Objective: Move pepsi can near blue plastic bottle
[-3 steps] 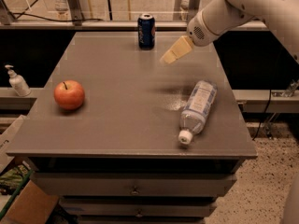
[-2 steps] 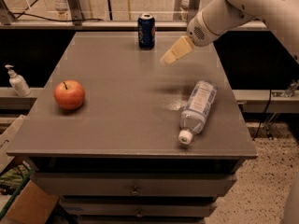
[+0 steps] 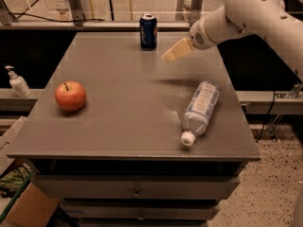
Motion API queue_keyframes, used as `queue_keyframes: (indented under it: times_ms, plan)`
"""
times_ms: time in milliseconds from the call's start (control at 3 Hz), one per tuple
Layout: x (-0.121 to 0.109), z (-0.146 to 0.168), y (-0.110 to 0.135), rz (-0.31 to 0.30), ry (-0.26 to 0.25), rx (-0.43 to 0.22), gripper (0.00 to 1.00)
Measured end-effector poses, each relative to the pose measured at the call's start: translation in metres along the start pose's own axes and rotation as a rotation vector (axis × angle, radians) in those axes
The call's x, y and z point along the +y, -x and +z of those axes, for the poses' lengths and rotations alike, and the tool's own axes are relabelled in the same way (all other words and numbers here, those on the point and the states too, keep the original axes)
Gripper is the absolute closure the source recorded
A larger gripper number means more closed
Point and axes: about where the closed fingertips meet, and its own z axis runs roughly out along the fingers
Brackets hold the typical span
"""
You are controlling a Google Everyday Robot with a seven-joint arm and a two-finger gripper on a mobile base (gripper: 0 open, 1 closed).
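Unmoved since a second ago, as far as can be seen: can, bottle and apple all at the same spots; only the pincer has moved.

Camera view, looking down on a grey table (image 3: 123,126) from its near edge. At the far edge, a little right of centre, the pepsi can (image 3: 148,31): upright, dark blue, silver top, lettering toward the camera. Just right of it and slightly nearer, the pincer (image 3: 168,56) — a beige wedge at the end of a white arm (image 3: 255,13) reaching in from the upper right. Tilted down and to the left, hanging above the table top, with a soft shadow beneath. Touching neither can nor bottle. Whether spread or pressed together, cannot tell.

On the right part of the table, the blue plastic bottle (image 3: 200,109), lying on its side. White cap (image 3: 188,138) toward the near edge, base toward the far right, pale label facing up. Well apart from the can, with the pincer's shadow between the two.

On the left part, a red apple (image 3: 70,95), stem up, well apart from everything else.

Off the table at the left, on a lower ledge, a small white pump dispenser (image 3: 18,82), upright. Below the table top, drawers (image 3: 137,188) with small knobs — beside them at the lower left, a cardboard box (image 3: 28,209).
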Motion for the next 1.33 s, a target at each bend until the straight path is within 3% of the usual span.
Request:
queue_keyframes:
  times_ms: [333, 667, 1000, 1333]
  plan:
    - [-0.027, 0.018, 0.013, 0.011, -0.068, -0.126, 0.0]
    - [-0.051, 0.04, 0.028, 0.039, -0.1, -0.211, 0.0]
    - [-0.067, 0.068, 0.052, 0.051, -0.096, -0.253, 0.0]
    - [-0.069, 0.089, 0.075, 0.043, -0.075, -0.25, 0.0]
